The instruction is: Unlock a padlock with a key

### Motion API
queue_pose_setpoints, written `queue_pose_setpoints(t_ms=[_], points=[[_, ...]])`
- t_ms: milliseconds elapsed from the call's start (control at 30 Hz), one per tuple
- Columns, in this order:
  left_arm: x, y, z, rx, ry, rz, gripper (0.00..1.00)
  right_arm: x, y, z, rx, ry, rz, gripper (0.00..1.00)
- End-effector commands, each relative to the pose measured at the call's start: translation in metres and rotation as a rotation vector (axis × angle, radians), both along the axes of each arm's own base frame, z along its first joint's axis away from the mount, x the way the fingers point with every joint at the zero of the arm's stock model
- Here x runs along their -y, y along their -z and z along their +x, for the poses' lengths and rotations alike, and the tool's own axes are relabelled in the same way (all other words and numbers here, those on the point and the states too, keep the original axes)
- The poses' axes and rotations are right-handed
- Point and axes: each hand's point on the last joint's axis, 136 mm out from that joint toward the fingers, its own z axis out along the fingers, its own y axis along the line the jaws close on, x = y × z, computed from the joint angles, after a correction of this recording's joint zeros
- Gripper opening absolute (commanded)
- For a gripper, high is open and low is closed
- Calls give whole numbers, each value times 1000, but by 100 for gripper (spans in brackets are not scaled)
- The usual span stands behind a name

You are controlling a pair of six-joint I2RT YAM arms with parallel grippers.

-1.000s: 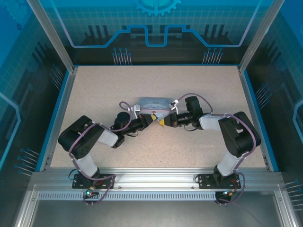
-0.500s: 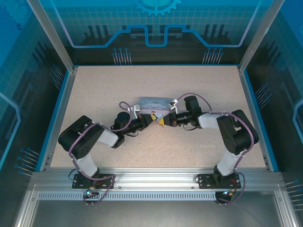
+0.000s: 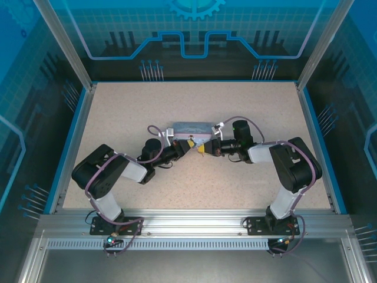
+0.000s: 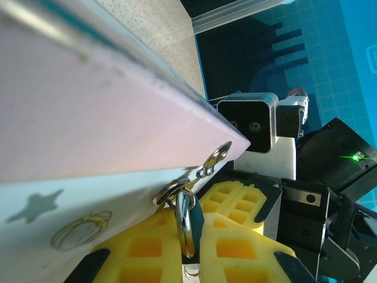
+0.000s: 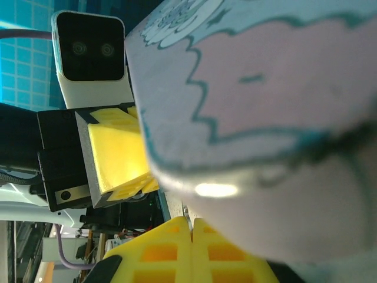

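The left arm reached low from its base toward the middle of the table [image 3: 118, 118], elbow folded, with the left gripper [image 3: 187, 148] lying at the near edge of the tin [image 3: 191, 128]. Its yellow fingers [image 4: 144, 247] were clenched on the padlock [image 4: 187, 223], whose thin metal shackle passed through the tin's hasp ring. A dark teal body showed just behind the shackle. The tin had a pink lid, and its pale-blue side bore a grey-teal star and a yellow ringed emblem. The right arm mirrored this pose from the right, the right gripper [image 3: 204, 151] nearly tip to tip with the left. Its fingers [image 5: 165, 259] were pressed together, pinching a thin metal sliver, seemingly the key [image 5: 185, 212], just under the tin's corner.
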Motion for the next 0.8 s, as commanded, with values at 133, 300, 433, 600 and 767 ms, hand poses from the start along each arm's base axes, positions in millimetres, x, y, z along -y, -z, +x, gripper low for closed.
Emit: queue_pose_setpoints(t_ms=[133,300,433,600,767], points=[[23,-30,-10,72,78,-55,0,2,-28,20,95,49,63,0],[24,-32,-9,77,76,-70,0,0,-23,23,68,61,70,0],[26,-33,-9,75,78,-75,0,0,-17,27,46,75,88,0],[28,-35,-10,75,80,-81,0,-1,-16,29,40,81,104,0],[29,-34,-11,75,89,-81,0,-2,-22,33,55,78,114,0]])
